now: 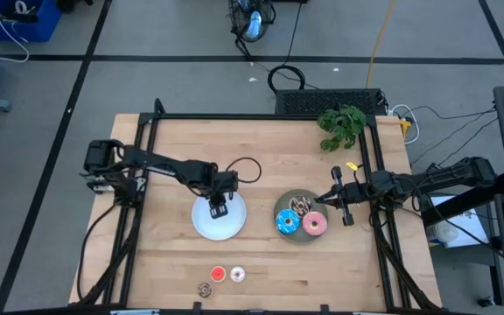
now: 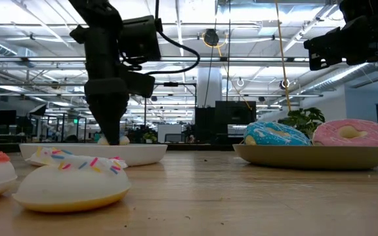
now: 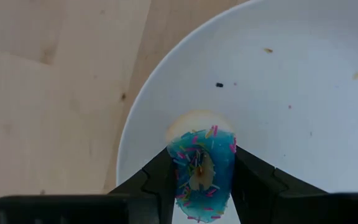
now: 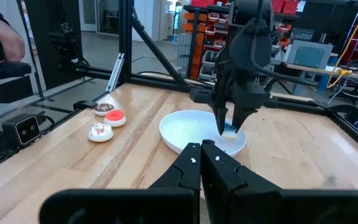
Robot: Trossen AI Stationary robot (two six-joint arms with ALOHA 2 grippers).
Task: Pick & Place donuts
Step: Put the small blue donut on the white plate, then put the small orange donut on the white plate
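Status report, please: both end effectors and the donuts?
Left end effector shut on mini blue donut, over white plate. Right end effector shut, idle beside grey plate. Nothing in the way.

A white plate [image 1: 201,225] sits near the middle of the wooden table [image 1: 261,149], with a grey plate [image 1: 280,208] just to its right. A green plant [image 1: 342,125] stands at the table's far right corner, beside a black mat [image 1: 322,101] and a coiled cable [image 1: 285,77]. A blue bin [image 1: 20,17] stands on the floor at far left.
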